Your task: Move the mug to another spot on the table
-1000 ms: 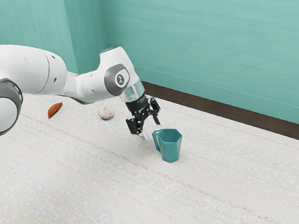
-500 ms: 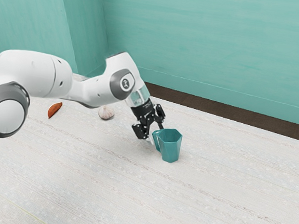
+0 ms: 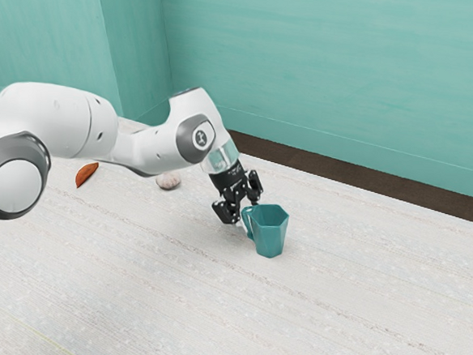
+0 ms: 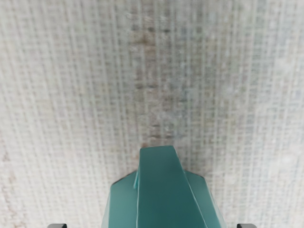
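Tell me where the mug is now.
In the exterior view the mug stands upright on the table near the middle, just right of the open pincer, with its handle facing it. The garlic lies farther left.

Open table [image 3: 357, 308] beyond mug [image 3: 270, 231] toward exterior view's right, pale bulb [image 3: 169, 182], orange wedge [image 3: 86, 173] behind arm [image 3: 137, 144]

The arm [image 3: 133, 146] enters from the exterior view's left, elbow joint raised, forearm sloping down toward the exterior view's right. Wrist is angled downward. The black tool [image 3: 239, 204] sits low and tilted, its fingers [image 3: 225, 212] spread well apart, clamping nothing.
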